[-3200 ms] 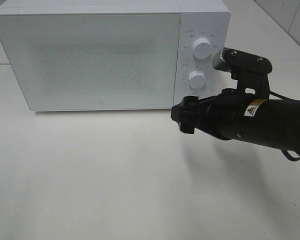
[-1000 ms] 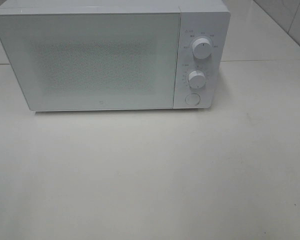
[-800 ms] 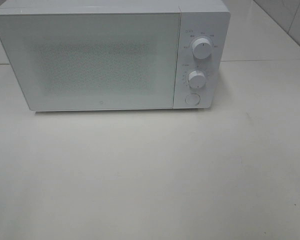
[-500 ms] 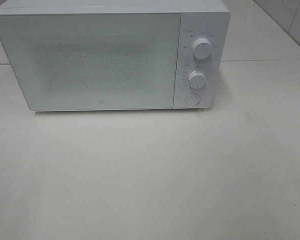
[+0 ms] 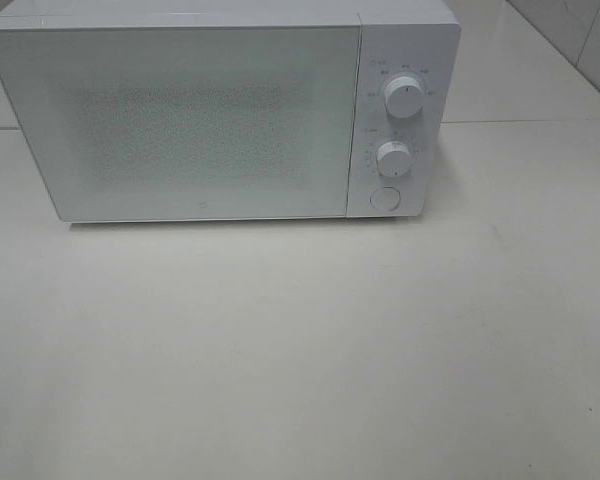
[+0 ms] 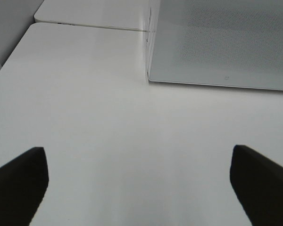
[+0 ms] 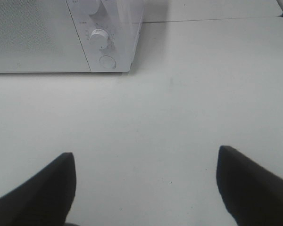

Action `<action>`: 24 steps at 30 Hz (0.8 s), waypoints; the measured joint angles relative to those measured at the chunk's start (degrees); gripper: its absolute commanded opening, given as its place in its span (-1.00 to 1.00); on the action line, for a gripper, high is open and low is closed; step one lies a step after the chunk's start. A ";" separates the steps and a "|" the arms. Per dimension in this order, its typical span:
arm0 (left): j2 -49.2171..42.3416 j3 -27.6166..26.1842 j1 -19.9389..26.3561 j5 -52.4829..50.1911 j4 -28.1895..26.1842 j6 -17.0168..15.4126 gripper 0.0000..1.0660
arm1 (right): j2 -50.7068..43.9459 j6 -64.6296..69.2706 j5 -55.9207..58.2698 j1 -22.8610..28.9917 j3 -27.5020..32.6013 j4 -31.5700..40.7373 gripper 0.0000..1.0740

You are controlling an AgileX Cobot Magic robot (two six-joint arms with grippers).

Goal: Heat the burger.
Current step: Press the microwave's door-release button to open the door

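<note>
Exterior high view: the white microwave (image 5: 200, 120), door closed, fills the upper left and centre of the frame, with two knobs (image 5: 404, 98) and a round button (image 5: 384, 198) at its right; bare table (image 5: 300, 350) lies below.

Left wrist view: the left gripper (image 6: 137, 154) is spread wide and holds nothing.

Right wrist view: the right gripper (image 7: 145, 154) is likewise wide and empty.

Where the burger is cannot be told.
</note>
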 measured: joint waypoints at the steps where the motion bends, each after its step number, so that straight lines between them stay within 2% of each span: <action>1: 0.00 0.00 0.00 0.00 0.00 0.00 0.87 | 0.00 0.00 0.00 0.00 0.00 0.00 0.42; 9: 0.00 0.00 0.00 0.00 0.00 0.00 0.87 | 0.00 0.92 -0.06 0.00 -0.11 -0.17 0.42; 13: 0.00 0.00 0.00 0.00 0.00 0.00 0.87 | 0.23 2.01 -3.67 0.00 -0.92 -0.17 0.42; 17: 0.00 0.00 0.00 0.00 0.00 0.00 0.87 | 2.69 2.35 -6.30 0.00 -0.97 -0.17 0.42; 24: 0.00 0.00 0.00 0.00 0.00 0.00 0.87 | 12.49 2.46 -14.09 0.00 -0.97 -0.17 0.42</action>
